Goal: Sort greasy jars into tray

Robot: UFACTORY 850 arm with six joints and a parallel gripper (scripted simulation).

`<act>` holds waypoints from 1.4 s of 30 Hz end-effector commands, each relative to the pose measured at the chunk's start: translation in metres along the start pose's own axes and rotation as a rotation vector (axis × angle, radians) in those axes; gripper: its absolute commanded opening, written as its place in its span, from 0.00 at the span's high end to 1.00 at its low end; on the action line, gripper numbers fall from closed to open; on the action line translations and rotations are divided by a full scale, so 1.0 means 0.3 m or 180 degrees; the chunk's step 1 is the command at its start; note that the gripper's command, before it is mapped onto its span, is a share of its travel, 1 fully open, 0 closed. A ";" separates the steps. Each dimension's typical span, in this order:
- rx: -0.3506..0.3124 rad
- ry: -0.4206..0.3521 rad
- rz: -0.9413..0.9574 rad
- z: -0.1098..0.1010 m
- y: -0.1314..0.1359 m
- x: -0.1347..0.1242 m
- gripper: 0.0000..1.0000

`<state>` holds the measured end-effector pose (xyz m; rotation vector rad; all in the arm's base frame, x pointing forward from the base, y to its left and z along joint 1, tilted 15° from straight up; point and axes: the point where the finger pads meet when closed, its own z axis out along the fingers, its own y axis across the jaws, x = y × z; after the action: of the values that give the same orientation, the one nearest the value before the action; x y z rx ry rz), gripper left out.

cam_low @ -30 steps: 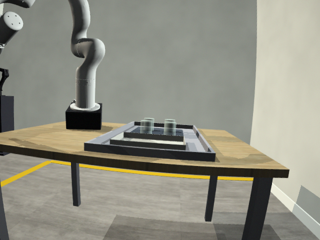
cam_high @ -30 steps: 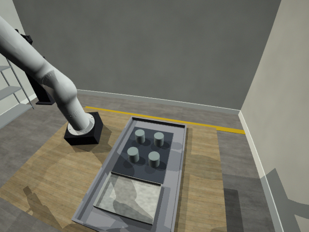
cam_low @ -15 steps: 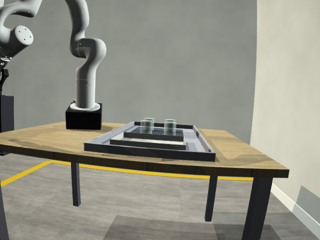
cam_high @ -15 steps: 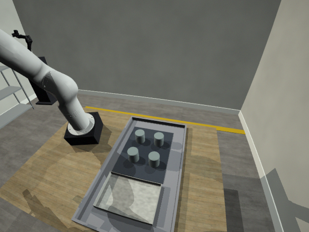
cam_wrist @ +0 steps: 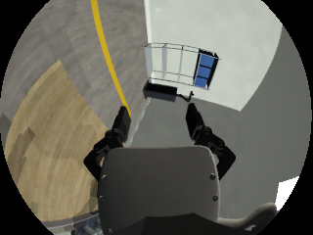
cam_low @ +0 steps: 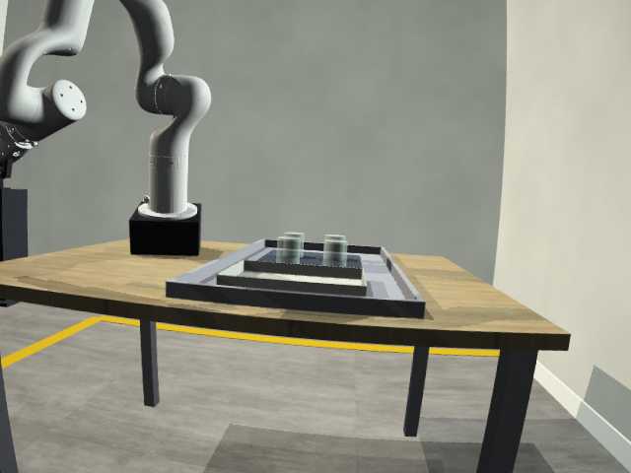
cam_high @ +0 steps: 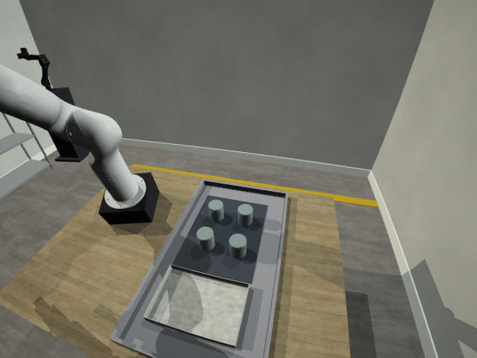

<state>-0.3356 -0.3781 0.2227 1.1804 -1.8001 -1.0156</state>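
Four grey-green jars stand on the dark drying mat (cam_high: pixel 222 264). In the top view, the far left jar (cam_high: pixel 216 210), the far right jar (cam_high: pixel 244 215), the near left jar (cam_high: pixel 206 239) and the near right jar (cam_high: pixel 237 246) stand upright and apart. In the exterior view they overlap in two pairs. The pale tray (cam_high: pixel 219 304) (cam_low: pixel 290 283) lies beside the mat's near edge, with no jar in it. My gripper (cam_wrist: pixel 157 111) is open and empty, away from the jars, and faces the room. It is outside the top view. Grease cannot be seen.
The steel table top (cam_high: pixel 271 246) has a raised edge around mat and tray, on a wooden table (cam_high: pixel 311 277) (cam_low: pixel 76 269). My arm's black base (cam_high: pixel 129 212) (cam_low: pixel 165 235) stands left of it. A shelf (cam_high: pixel 23 173) and a dark stand with a small black arm are at the far left.
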 end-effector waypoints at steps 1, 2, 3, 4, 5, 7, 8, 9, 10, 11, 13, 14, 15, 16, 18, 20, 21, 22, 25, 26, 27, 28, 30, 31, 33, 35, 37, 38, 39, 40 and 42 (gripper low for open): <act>-0.0017 0.0138 -0.0035 -0.048 -0.110 0.038 0.00; -0.0019 0.0163 -0.0042 -0.057 -0.130 0.044 0.00; -0.0021 0.0201 -0.0054 -0.078 -0.136 0.043 0.00; -0.0024 0.0238 -0.0066 -0.099 -0.143 0.043 0.00; -0.0026 0.0276 -0.0078 -0.120 -0.149 0.043 0.00; -0.0026 0.0276 -0.0078 -0.120 -0.149 0.043 0.00; -0.0029 0.0314 -0.0090 -0.141 -0.156 0.042 0.00; -0.0031 0.0352 -0.0102 -0.161 -0.162 0.042 0.00; -0.0034 0.0390 -0.0113 -0.182 -0.169 0.042 0.00; -0.0036 0.0428 -0.0125 -0.203 -0.176 0.041 0.00; -0.0041 0.0503 -0.0149 -0.245 -0.189 0.041 0.00; -0.0044 0.0541 -0.0161 -0.266 -0.195 0.040 0.00; -0.0046 0.0579 -0.0172 -0.287 -0.202 0.040 0.00; -0.0049 0.0617 -0.0184 -0.308 -0.208 0.040 0.00; -0.0054 0.0693 -0.0208 -0.349 -0.221 0.039 0.00; -0.0059 0.0768 -0.0231 -0.391 -0.235 0.038 0.00; -0.0061 0.0806 -0.0243 -0.412 -0.241 0.038 0.00; -0.0064 0.0844 -0.0255 -0.433 -0.248 0.037 0.00; -0.0066 0.0882 -0.0267 -0.454 -0.254 0.037 0.00; -0.0069 0.0920 -0.0279 -0.475 -0.261 0.037 0.00; -0.0071 0.0958 -0.0290 -0.495 -0.267 0.036 0.00; -0.0074 0.0995 -0.0302 -0.516 -0.274 0.036 0.00; -0.0079 0.1071 -0.0326 -0.558 -0.287 0.035 0.00; -0.0081 0.1109 -0.0338 -0.579 -0.294 0.035 0.00; -0.0086 0.1185 -0.0361 -0.621 -0.307 0.034 0.00; -0.0091 0.1263 -0.0386 -0.659 -0.320 0.019 0.00; -0.0096 0.1342 -0.0410 -0.697 -0.333 0.004 0.00; -0.0099 0.1381 -0.0423 -0.716 -0.339 -0.004 0.00; -0.0102 0.1421 -0.0435 -0.736 -0.346 -0.011 0.00; -0.0102 0.1421 -0.0435 -0.736 -0.346 -0.011 0.00; -0.0104 0.1460 -0.0447 -0.755 -0.352 -0.019 0.00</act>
<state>-0.1181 -0.4492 0.2176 1.3886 -1.3893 -0.7886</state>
